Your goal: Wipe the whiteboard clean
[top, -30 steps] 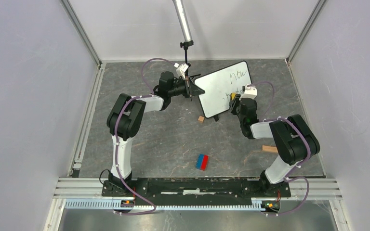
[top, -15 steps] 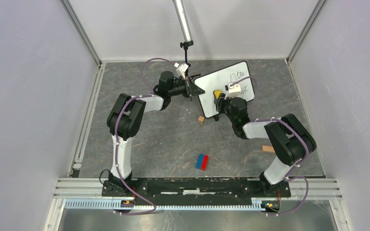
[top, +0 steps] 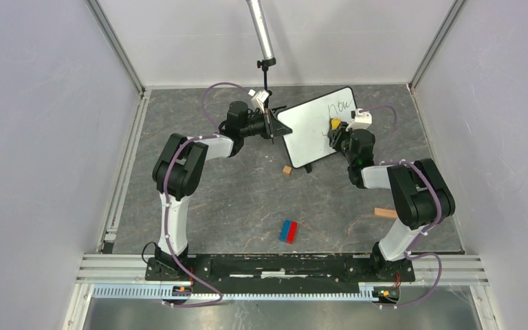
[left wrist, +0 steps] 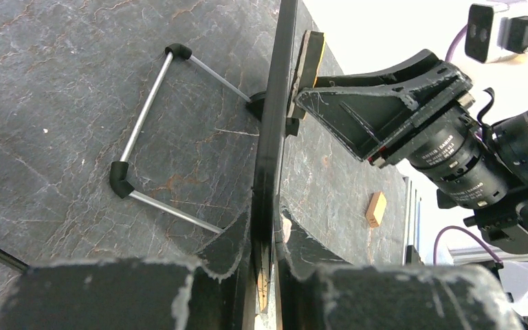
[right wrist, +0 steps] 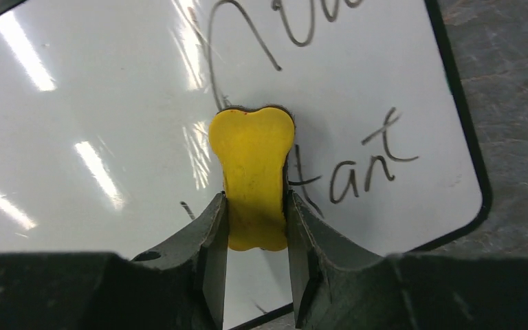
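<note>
The whiteboard (top: 313, 130) is standing propped at the far middle of the dark marbled table (top: 234, 199), turned at an angle so its left edge is facing the left arm and its white face is leaning toward the right arm. The left gripper (top: 273, 126) is clenching on that left edge: in the left wrist view its two fingers (left wrist: 237, 237) are pressing on either side of the thin black frame, with no gap showing. Behind the board a bent wire stand (left wrist: 144, 137) with black corner pieces is lying on the table. The right gripper (right wrist: 254, 220) is grasping a yellow bone-shaped eraser (right wrist: 252, 172) at its narrow waist, and the eraser is lying against the board's face, roughly at mid-height and toward the right half. Black handwriting (right wrist: 378, 158) is showing around it (a looping scrawl above, letters reading something like "tart" to its right), and the left part of the board is reflecting streaks of light. A small tan wooden block (top: 287, 170) is sitting just beside the board's near corner, a longer wooden block (top: 385, 212) is lying near the right arm's elbow, and a red and blue block (top: 289, 231) is resting well apart from the board, nearer the arm bases.
</note>
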`<state>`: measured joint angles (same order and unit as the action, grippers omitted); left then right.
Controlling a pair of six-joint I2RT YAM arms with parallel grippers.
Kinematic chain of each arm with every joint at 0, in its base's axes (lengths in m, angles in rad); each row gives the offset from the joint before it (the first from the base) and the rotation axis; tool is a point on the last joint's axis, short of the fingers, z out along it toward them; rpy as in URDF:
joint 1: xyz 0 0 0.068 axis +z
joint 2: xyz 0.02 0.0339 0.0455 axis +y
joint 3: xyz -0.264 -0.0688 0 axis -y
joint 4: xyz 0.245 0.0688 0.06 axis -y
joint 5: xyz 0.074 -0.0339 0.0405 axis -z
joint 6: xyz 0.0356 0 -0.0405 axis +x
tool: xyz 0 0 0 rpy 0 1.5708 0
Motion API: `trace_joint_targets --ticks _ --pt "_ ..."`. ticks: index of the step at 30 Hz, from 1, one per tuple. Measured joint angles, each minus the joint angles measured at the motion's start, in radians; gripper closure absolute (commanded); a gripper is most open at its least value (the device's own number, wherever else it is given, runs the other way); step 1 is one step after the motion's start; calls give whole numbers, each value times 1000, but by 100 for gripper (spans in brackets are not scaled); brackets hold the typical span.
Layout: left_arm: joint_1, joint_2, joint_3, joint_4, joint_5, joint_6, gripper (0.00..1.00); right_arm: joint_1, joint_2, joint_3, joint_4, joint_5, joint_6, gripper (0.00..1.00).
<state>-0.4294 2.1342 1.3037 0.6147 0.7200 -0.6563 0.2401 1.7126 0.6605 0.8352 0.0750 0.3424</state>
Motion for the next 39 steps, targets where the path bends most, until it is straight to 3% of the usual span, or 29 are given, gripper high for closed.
trace_joint_targets --ticks 5,15,26,29,31,35,39 --pt "0 0 1 -7 0 1 98 -7 0 -12 -12 19 -5 80" --pt "0 0 3 -11 0 1 98 152 -12 5 -17 69 -59 79" --pt "0 0 9 -25 -2 2 97 27 3 34 -32 34 31 80" --pt "0 0 10 -29 -3 2 62 -19 3 -3 -32 35 49 79" --pt "0 0 10 -36 -14 6 47 -34 3 -14 -33 34 55 79" --pt "-2 0 -34 -21 -58 -5 41 -21 3 -16 -29 39 53 79" --pt "-16 1 -55 16 -83 -30 47 -1 0 -24 -18 47 53 78"
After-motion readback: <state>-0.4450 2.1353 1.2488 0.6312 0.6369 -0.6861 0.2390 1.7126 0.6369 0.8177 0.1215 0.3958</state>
